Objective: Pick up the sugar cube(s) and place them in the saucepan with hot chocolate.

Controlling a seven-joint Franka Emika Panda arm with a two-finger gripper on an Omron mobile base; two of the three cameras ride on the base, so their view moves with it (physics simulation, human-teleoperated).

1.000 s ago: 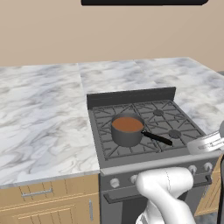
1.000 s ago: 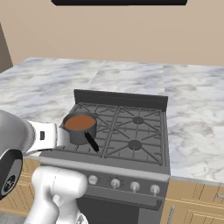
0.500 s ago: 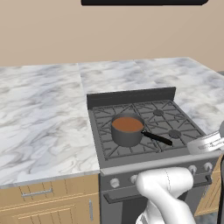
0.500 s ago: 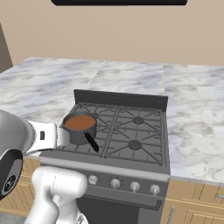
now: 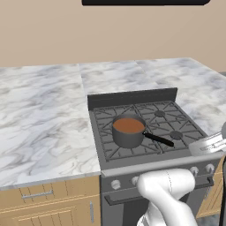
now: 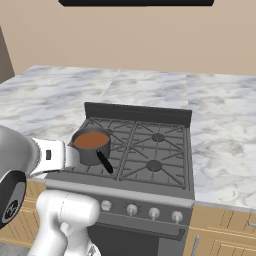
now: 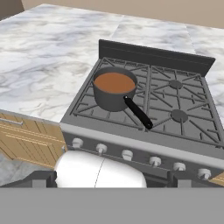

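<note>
The saucepan with hot chocolate stands on the stove's front left burner, small, round and dark grey, full of reddish-brown liquid. Its long black handle points toward the stove's front edge and to the right. It also appears in the right base view as the saucepan and in the hand view as the saucepan. My gripper is open, its dark fingertips set wide apart with nothing between them. It hangs well back from the stove's front, above and short of the pan. The sugar cubes are out of view.
The black gas stove has a raised back guard and a row of knobs along its front. Marble counter runs left, right and behind it. Wooden drawers sit below the counter. A dark hood hangs overhead.
</note>
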